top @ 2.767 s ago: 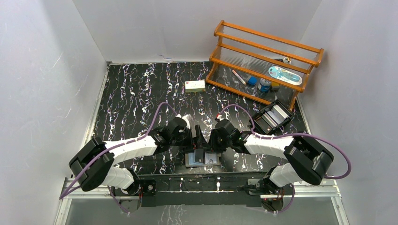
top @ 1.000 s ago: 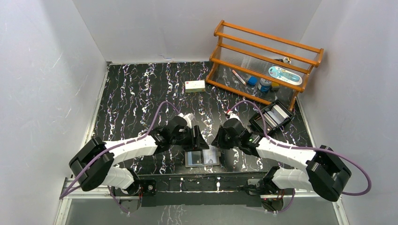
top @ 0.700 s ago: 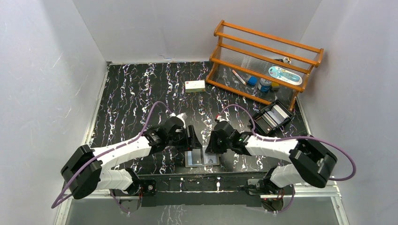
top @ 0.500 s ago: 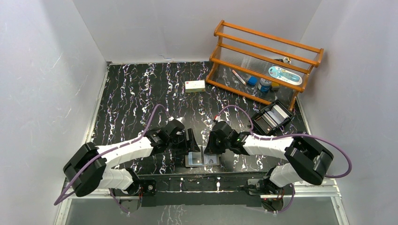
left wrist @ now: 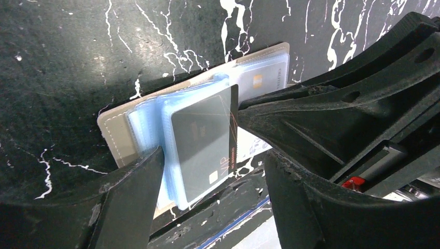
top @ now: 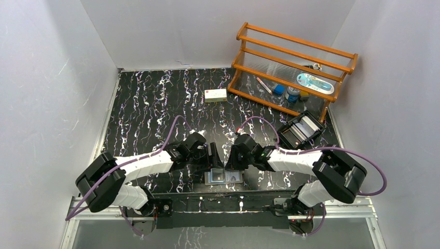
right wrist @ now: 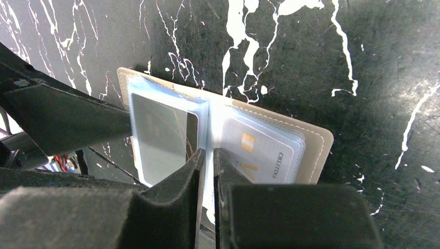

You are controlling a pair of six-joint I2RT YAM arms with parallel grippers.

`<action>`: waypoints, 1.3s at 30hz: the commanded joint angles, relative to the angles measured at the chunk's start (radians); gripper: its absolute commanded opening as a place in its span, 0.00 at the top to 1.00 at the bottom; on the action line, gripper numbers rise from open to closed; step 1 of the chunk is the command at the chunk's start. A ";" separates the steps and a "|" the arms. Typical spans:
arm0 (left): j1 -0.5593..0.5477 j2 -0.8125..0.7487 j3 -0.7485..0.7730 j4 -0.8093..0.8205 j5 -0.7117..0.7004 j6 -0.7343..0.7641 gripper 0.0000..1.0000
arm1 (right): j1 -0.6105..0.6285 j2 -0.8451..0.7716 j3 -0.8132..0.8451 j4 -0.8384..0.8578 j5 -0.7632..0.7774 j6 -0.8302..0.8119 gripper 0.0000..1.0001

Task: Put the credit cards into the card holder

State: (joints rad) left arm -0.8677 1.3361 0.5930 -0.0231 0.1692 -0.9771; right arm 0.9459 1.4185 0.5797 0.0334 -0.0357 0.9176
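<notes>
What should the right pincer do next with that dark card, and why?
Probably nudge the dark grey plastic card further into the pale blue sleeve of the open taupe card holder: its striped edge seems to stick out, and the nearly closed right pincer sits right against it.

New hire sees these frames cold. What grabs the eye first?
Both arms meet at the near table edge over the open card holder, its light blue sleeves fanned out. The left end effector straddles it, open, and the right end effector is nearly closed over the fold. A dark card shows in one sleeve and a pale card in the facing one. At the far right, a wooden rack stands out.
</notes>
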 commanded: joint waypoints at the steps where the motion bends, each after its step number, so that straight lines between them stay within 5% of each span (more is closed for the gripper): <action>1: 0.000 -0.013 -0.022 0.077 0.048 -0.008 0.31 | 0.005 0.021 -0.006 0.021 0.006 0.002 0.81; 16: -0.001 -0.113 -0.031 0.172 0.117 -0.048 0.30 | 0.005 -0.008 -0.030 0.030 0.030 0.007 0.80; 27: -0.001 -0.050 -0.036 0.192 0.117 -0.035 0.31 | 0.005 -0.127 -0.054 -0.036 0.129 0.021 0.72; 39: -0.001 -0.025 -0.039 0.159 0.079 -0.019 0.45 | 0.004 -0.326 -0.078 -0.185 0.322 0.042 0.66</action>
State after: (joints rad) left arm -0.8677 1.3186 0.5625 0.1574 0.2718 -1.0130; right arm 0.9478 1.1870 0.4934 -0.0738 0.1562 0.9493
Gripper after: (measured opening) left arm 0.563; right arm 0.329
